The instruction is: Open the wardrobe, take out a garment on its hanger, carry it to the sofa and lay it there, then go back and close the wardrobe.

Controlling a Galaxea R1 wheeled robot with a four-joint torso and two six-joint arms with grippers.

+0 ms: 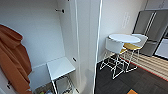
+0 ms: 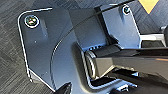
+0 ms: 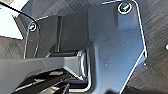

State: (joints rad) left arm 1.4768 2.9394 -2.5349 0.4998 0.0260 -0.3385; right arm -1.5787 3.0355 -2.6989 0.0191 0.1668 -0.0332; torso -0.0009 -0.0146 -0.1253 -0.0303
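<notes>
Your two grippers cannot be read here: both wrist cameras show the robot's own dark plate and jointed bar over dark carpet (image 2: 10,62), and whether the fingers are apart or together is impossible to tell. Nothing can be seen held. In the head view the wardrobe (image 1: 85,37) stands open in front of you, its white door edge running down the middle and a white shelf (image 1: 60,67) low inside. A rust-orange hooded garment (image 1: 13,60) hangs at the left, cut off by the edge. Items at the wardrobe floor are too blurred to name. To the right, a round white table (image 1: 124,38) with white chairs (image 1: 113,46) stands near, a grey fridge (image 1: 150,27) farther off.
</notes>
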